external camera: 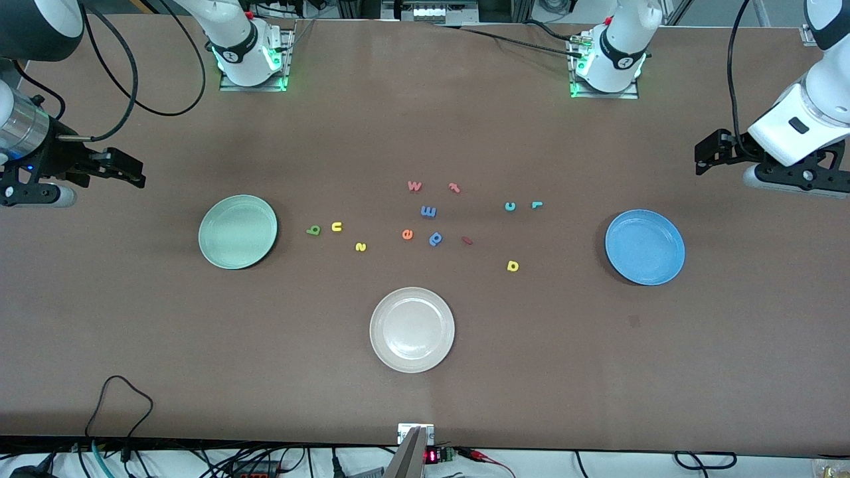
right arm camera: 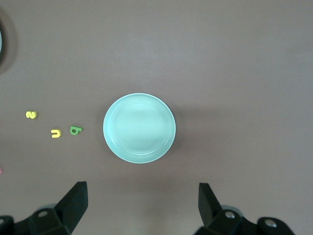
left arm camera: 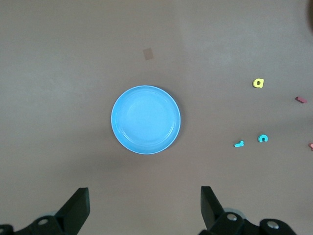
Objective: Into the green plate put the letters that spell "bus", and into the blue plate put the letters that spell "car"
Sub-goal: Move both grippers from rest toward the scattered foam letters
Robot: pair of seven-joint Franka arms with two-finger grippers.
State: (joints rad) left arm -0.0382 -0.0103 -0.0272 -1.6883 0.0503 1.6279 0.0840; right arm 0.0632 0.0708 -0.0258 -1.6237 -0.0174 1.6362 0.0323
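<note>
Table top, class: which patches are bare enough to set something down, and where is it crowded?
Bare brown table lies between the green plate and the white plate, and between the white plate and the blue plate. It is crowded mid-table, where the foam letters are scattered between the green and blue plates.

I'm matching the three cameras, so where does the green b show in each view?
Front view: the green b lies on the table between the green plate and the yellow u.
Right wrist view: the b sits between that plate and the u.
Left wrist view: not in it.
Shared landmark: the green plate.
</note>
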